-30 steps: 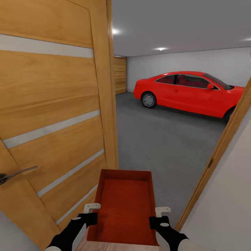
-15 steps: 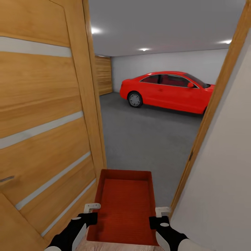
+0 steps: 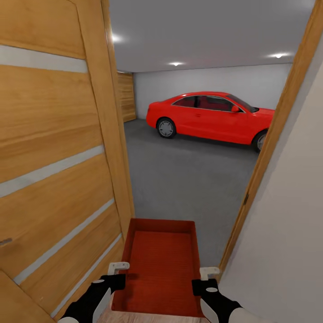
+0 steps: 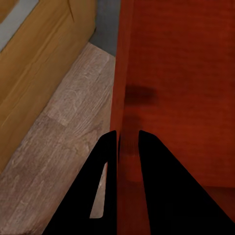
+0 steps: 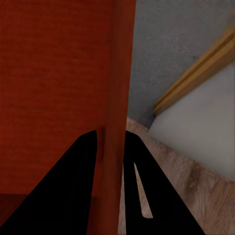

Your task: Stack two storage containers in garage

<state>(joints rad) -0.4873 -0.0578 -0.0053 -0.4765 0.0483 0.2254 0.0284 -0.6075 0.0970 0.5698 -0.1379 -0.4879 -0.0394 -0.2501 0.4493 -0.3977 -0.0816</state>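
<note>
Below, both grippers pinch one bin. Left gripper (image 3: pixel 117 268): jaws pressed together on the bin's left wall, one finger (image 4: pixel 105 161) outside, the other inside, wall between them; black fingers w/ pale pads seen from the head view. Right gripper (image 3: pixel 209 272): same grip on the right wall, one finger (image 5: pixel 85 166) inside, its partner outside, wall clamped between.

Bin (image 3: pixel 161 264): orange-red, rectangular, low plain walls, flat ribbed bottom, nothing in it; held level betw. the two grippers, long axis pointing fwd, far end toward the doorway. In the left wrist view (image 4: pixel 171 73) it hangs above the light wood planks (image 4: pixel 63 147), apart from them.

Door (image 3: pixel 54 148): wood-panelled w/ pale horizontal strips, swung open, just beside the bin on the left; bit of handle at the view's left edge. Frame (image 3: pixel 273 134): wood jamb on the right, cream wall (image 3: pixel 287 233) beside it.

Floor (image 3: pixel 188 175): dark grey concrete past the threshold; also seen past the bin in the right wrist view (image 5: pixel 171 49). Car (image 3: pixel 208 117): red coupe, far side of the garage, well apart from the bin, side-on before a white wall. Ceiling lights lit.
</note>
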